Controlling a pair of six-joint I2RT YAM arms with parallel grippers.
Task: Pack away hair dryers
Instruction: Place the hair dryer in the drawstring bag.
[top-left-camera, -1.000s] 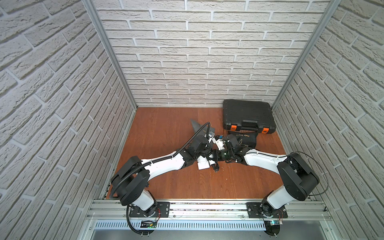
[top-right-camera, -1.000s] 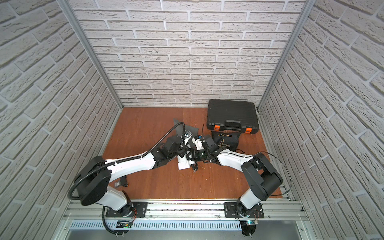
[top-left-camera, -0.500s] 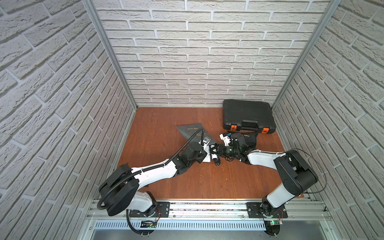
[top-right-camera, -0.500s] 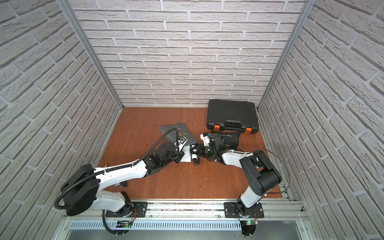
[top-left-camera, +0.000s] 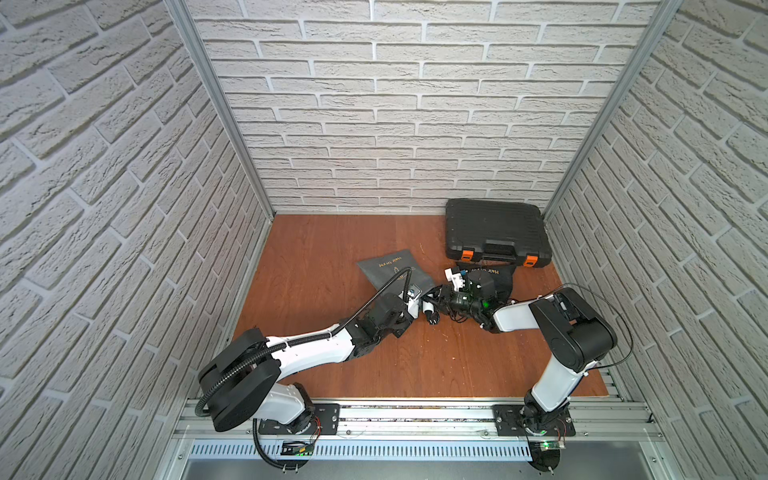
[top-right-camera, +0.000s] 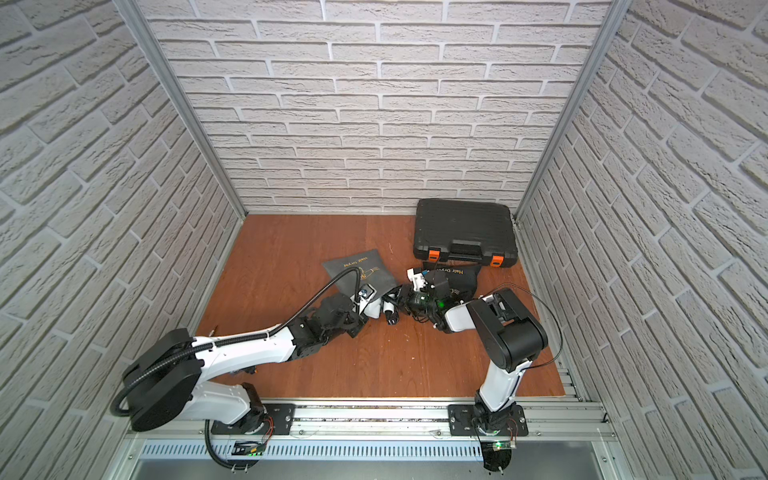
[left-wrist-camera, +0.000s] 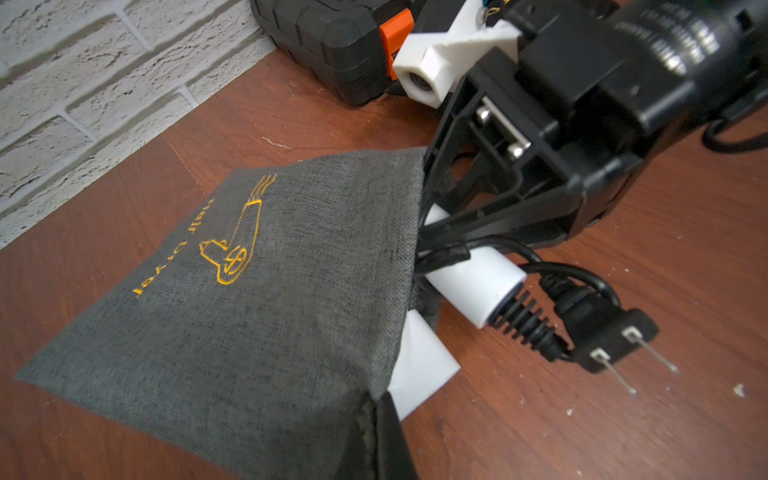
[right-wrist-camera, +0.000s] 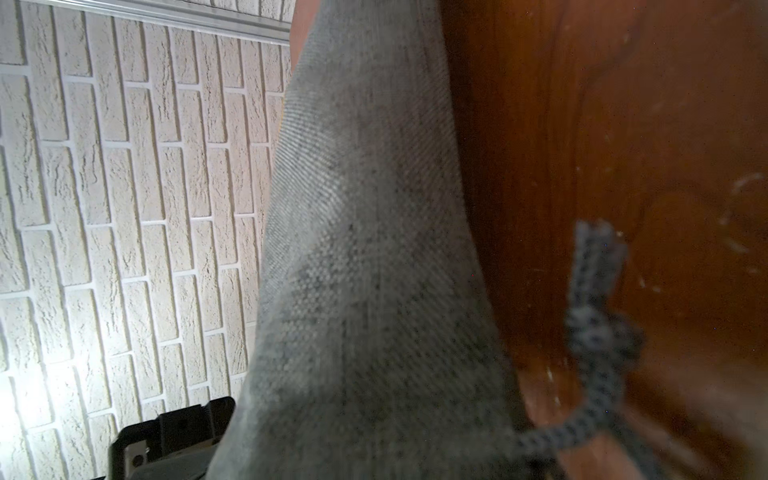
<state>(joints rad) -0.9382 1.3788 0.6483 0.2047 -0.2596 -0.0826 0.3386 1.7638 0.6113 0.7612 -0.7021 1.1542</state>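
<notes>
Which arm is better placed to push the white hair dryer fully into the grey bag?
Probably right. The right gripper clasps the white hair dryer by its handle at the mouth of the grey bag; the left gripper is shut on the bag's edge.

Back right corner: black ribbed hard plastic case, orange latches, shut, lying flat on the red-brown wooden tabletop. Left of it, near centre: grey woven fabric bag, gold "Hair Dryer" lettering and a dryer drawing. Darker fabric bag just in front of the case, same lettering, only partly visible. White brick-pattern walls on three sides. Knotted speckled grey drawstring, blurred, over the wood.
</notes>
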